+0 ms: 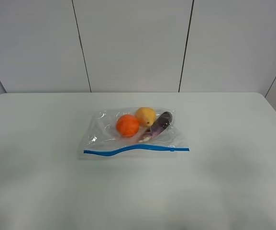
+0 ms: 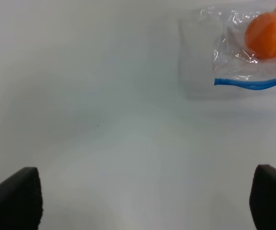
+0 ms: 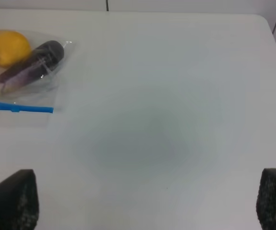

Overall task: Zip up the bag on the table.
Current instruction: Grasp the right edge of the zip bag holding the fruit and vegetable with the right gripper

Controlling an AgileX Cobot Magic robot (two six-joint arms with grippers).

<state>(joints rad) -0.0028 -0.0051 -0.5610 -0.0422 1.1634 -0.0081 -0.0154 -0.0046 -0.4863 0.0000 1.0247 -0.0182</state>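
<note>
The clear bag (image 1: 99, 130) lies flat in the middle of the white table (image 1: 42, 182), its blue zipper strip (image 1: 138, 149) along the near edge. An orange (image 1: 127, 125), a yellow fruit (image 1: 146, 116) and a purple eggplant (image 1: 160, 123) show through it. Neither arm shows in the high view. My left gripper (image 2: 147, 201) is open over bare table, well short of the bag's left corner (image 2: 228, 57). My right gripper (image 3: 147, 201) is open over bare table, apart from the bag's right end (image 3: 27, 91), where the zipper strip (image 3: 18, 108) shows.
Grey wall panels (image 1: 133, 43) rise behind the table's far edge. The table's rounded far right corner (image 3: 264, 19) shows in the right wrist view. White tabletop surrounds the bag on all sides.
</note>
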